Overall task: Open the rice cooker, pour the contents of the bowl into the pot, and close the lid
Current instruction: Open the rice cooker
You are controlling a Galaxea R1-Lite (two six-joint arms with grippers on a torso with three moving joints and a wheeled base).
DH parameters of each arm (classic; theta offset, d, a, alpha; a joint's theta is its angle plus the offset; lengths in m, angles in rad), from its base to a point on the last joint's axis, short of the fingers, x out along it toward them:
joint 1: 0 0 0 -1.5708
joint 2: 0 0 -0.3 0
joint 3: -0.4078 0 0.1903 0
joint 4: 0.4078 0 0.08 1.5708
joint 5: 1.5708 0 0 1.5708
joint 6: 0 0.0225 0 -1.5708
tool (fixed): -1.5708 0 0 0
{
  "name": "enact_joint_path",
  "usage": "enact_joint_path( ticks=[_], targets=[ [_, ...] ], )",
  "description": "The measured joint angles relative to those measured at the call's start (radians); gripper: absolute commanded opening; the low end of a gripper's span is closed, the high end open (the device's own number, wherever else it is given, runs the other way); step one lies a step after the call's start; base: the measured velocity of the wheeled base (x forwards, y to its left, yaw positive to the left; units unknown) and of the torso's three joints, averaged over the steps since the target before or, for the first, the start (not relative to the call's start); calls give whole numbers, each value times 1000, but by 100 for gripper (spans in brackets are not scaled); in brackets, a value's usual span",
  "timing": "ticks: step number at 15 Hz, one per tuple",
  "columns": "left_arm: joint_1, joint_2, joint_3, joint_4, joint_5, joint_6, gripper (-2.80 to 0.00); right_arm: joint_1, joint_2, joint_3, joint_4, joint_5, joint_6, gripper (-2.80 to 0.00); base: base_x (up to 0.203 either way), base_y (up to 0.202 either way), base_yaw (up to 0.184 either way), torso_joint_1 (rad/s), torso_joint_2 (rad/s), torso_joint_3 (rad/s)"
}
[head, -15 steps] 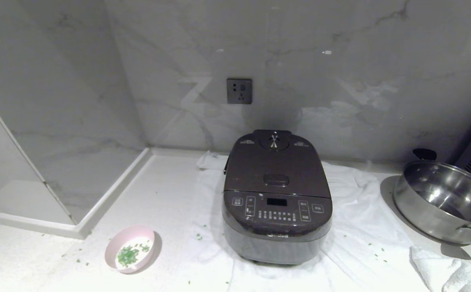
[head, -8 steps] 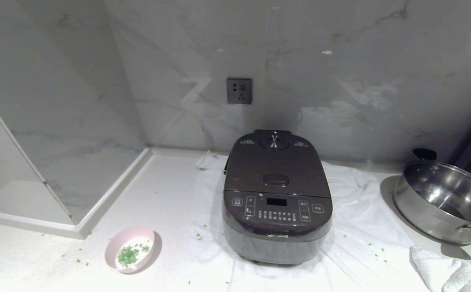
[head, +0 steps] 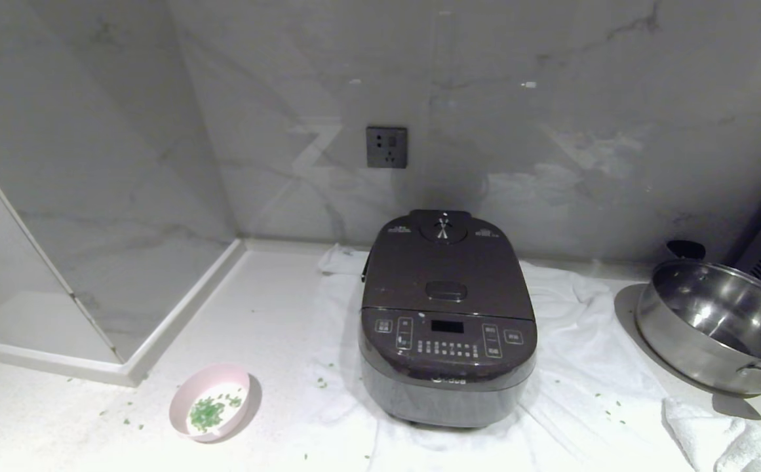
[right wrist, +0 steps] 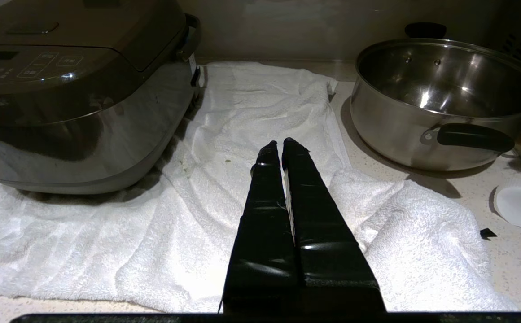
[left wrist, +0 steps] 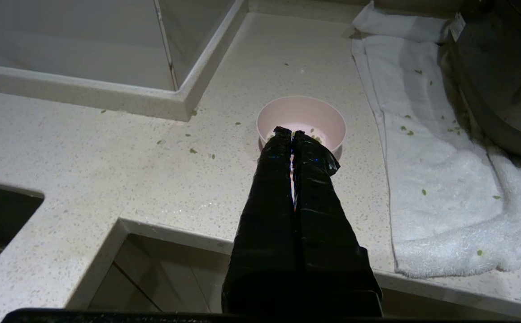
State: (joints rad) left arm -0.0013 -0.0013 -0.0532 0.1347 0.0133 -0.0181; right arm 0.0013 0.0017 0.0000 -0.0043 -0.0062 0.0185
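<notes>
Midea rice cooker at bench centre on a white towel, lid shut, oval release button facing up. Pink bowl of green bits near-left of it. Left tool pressed together, empty, just short of the bowl. Right tool pressed together, empty, over the towel between cooker and steel pan. Probably either could reach the button; bowl clearly lies on the left tool's side.

Steel pan right (black handles), white towel, wall socket.
</notes>
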Motion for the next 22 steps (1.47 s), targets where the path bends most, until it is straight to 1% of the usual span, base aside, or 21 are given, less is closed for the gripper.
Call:
enact_joint_path(
  ticks=[8,16,22],
  targets=[
    [0,0,0,-1,1,-1,-280,0,0,0,0,0,1,-280,0,0,0,0,0,0],
    [1,0,1,-3,2,-1,-280,0,0,0,0,0,1,-280,-175,0,-1,0,3,2],
    [-1,0,1,-4,2,-1,-280,0,-1,0,0,1,-2,-280,0,0,0,0,0,0]
  ],
)
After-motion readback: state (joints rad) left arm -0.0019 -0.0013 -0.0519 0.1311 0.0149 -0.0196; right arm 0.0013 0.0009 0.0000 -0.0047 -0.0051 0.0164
